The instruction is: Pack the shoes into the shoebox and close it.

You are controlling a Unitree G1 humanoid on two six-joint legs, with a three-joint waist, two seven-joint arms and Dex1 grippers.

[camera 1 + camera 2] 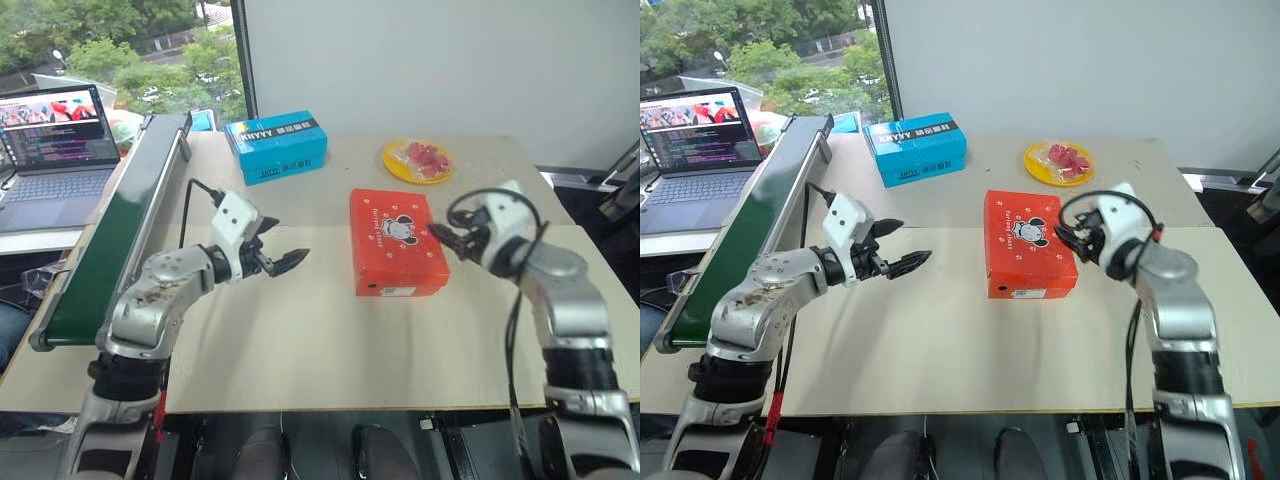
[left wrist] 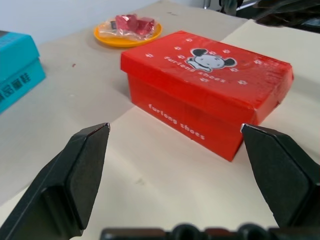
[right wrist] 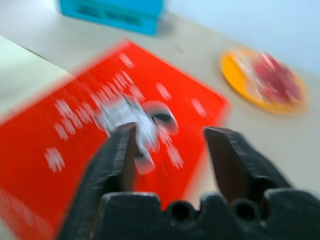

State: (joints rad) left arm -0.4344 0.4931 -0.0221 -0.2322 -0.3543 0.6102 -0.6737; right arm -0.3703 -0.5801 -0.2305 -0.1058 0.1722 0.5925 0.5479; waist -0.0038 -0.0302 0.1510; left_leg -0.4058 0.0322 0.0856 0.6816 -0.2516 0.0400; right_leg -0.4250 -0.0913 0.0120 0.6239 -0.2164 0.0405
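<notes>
The orange-red shoebox [image 1: 395,240] sits in the middle of the table with its lid down, the cartoon mouse print facing up. The shoes are hidden from view. My left gripper [image 1: 285,245] hovers above the table to the left of the shoebox, open, with nothing between its fingers [image 2: 85,165]; it points at the box's side [image 2: 200,110]. My right gripper [image 1: 445,238] is at the shoebox's right edge, just above the lid [image 3: 75,135]. It is open, and nothing sits in the gap between its fingers [image 3: 117,155].
A blue box with white lettering [image 1: 277,146] stands at the back left. A yellow plate with red pieces [image 1: 418,160] lies at the back right. A long green board [image 1: 120,225] runs along the table's left edge, with a laptop [image 1: 55,150] beyond it.
</notes>
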